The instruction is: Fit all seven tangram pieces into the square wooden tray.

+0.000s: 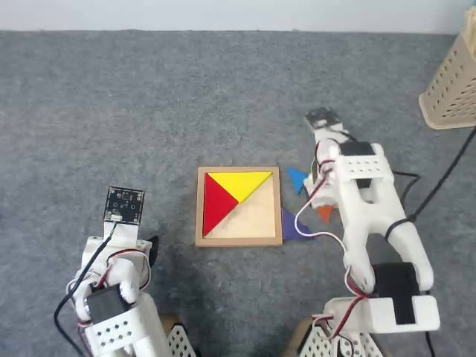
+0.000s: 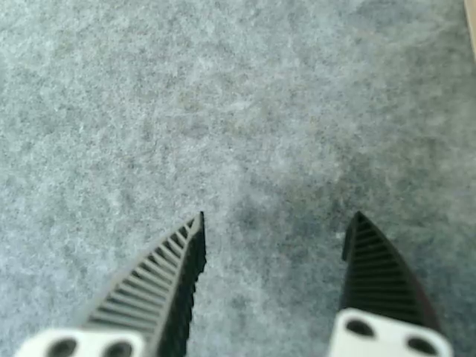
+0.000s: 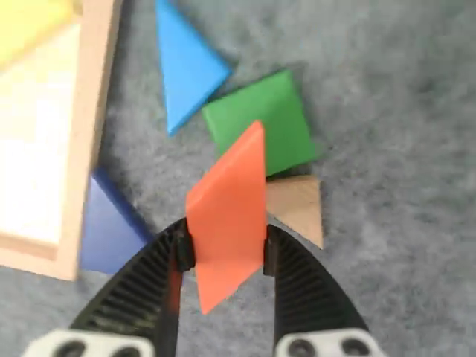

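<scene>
The right gripper is clamped on the orange parallelogram, one finger on each long side, and holds it over the loose pieces that lie on the grey surface just off the right edge of the wooden tray. Under and behind the orange piece lie the green square and the tan triangle, the two meeting at a corner; whether the orange piece touches them cannot be told. The light blue triangle lies just beside the green square, one point close to its corner. The dark blue triangle lies against the tray's outer rim near its front right corner. The tray sits in the middle of the surface with the yellow triangle along its far edge and the red triangle along its left edge, the two touching; the rest of its floor is bare wood. Near the front left corner of the surface, the left gripper hangs over bare grey surface with its fingers spread apart and nothing between them.
</scene>
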Controlling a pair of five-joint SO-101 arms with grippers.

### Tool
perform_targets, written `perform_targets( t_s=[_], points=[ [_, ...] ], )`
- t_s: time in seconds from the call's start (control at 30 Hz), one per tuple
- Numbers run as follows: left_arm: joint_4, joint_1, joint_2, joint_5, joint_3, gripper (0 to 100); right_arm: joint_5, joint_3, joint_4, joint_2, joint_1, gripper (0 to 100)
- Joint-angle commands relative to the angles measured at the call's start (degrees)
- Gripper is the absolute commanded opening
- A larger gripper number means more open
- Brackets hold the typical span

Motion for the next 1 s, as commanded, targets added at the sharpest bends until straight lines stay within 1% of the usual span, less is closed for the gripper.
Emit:
perform_targets(
  t_s=[0.0, 0.07, 0.2, 0.3, 0.37, 0.5, 0.57, 0.67, 0.73, 0.97],
  points=[
    [0.2, -0.3, -0.9, -0.5, -0.5, 28, -5.5, -6.5, 1.5, -3.3, -6.1, 0.6],
    [0.2, -0.3, -0.9, -0.5, -0.5, 28, -8.4, -6.9, 0.4, -3.2, -9.8, 0.6],
    [0.2, -0.3, -0.9, -0.5, -0.5, 28, -14.8, -7.0, -5.6, -0.7, -16.1, 0.6],
    [0.2, -0.3, -0.9, -0.5, -0.5, 28, -20.0, -8.0, -8.7, 2.6, -18.8, 0.6],
    [0.2, -0.3, -0.9, -0.5, -0.5, 28, -22.0, -9.3, -8.7, 4.9, -19.6, 0.7],
    [0.2, -0.3, -0.9, -0.5, -0.5, 28, -22.4, -9.8, -8.3, 7.9, -19.9, 1.2],
    [0.2, -0.3, -0.9, -0.5, -0.5, 28, -22.3, -9.9, -7.3, 8.7, -21.4, 4.9],
    [0.2, -0.3, -0.9, -0.5, -0.5, 28, -22.3, -10.0, -6.5, 9.0, -23.9, 13.1],
    [0.2, -0.3, -0.9, -0.5, -0.5, 28, -22.2, -10.0, -6.3, 8.9, -24.5, 16.0],
    [0.2, -0.3, -0.9, -0.5, -0.5, 28, -22.2, -9.9, -6.2, 7.0, -21.4, 16.3]
  ],
)
